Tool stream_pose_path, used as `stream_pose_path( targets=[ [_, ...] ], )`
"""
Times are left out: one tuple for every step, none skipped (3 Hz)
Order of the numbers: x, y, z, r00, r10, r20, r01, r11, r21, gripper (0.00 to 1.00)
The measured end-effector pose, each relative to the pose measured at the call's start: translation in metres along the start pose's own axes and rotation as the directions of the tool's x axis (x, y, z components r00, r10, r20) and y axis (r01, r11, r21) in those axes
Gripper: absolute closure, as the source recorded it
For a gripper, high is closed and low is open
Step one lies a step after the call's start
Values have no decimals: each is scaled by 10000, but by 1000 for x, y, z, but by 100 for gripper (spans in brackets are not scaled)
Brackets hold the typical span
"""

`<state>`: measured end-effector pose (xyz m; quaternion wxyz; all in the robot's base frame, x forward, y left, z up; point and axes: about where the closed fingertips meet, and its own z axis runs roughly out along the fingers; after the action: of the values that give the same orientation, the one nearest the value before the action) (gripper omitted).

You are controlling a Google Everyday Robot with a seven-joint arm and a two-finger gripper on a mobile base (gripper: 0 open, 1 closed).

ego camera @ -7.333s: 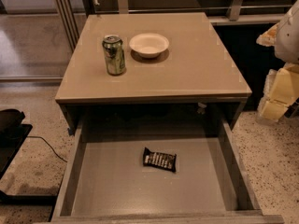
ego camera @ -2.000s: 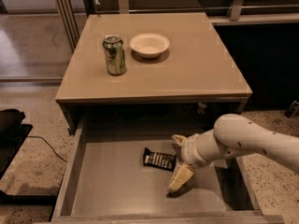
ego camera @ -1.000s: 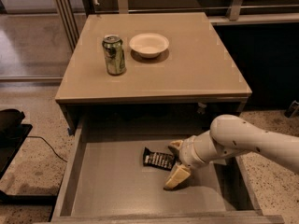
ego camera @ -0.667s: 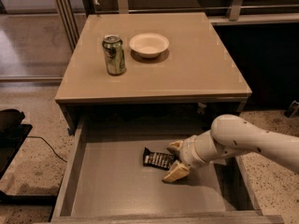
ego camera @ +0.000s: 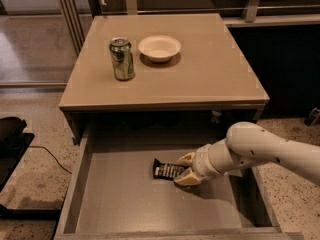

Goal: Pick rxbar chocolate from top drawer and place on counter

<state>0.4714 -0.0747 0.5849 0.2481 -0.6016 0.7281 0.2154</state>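
Note:
The rxbar chocolate (ego camera: 167, 170), a small black-wrapped bar with white lettering, lies flat on the grey floor of the open top drawer (ego camera: 115, 199). My gripper (ego camera: 184, 169) reaches in from the right on a white arm. Its two tan fingers (ego camera: 188, 179) straddle the bar's right end, one behind it and one in front, closed in against it. The bar rests on the drawer floor. The beige counter (ego camera: 200, 74) is above the drawer.
A green drink can (ego camera: 122, 59) and a white bowl (ego camera: 159, 47) stand on the counter's back left. The drawer's low sides run left and right of the bar. Speckled floor surrounds the cabinet, with a dark object and cable at the left (ego camera: 12, 134).
My arm came into the drawer from the right. Over the last second the fingers closed in around the bar's right end. The bar has not moved.

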Motion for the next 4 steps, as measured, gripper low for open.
stream_pose_path(
  targets=[
    [0, 0, 0, 10000, 0, 0, 0, 10000, 0, 100],
    [0, 0, 0, 10000, 0, 0, 0, 10000, -1, 100],
    [-3, 0, -3, 10000, -1, 0, 1, 10000, -1, 100],
    [-22, 0, -28, 9984, -523, -211, 520, 9986, -131, 100]
  ],
)
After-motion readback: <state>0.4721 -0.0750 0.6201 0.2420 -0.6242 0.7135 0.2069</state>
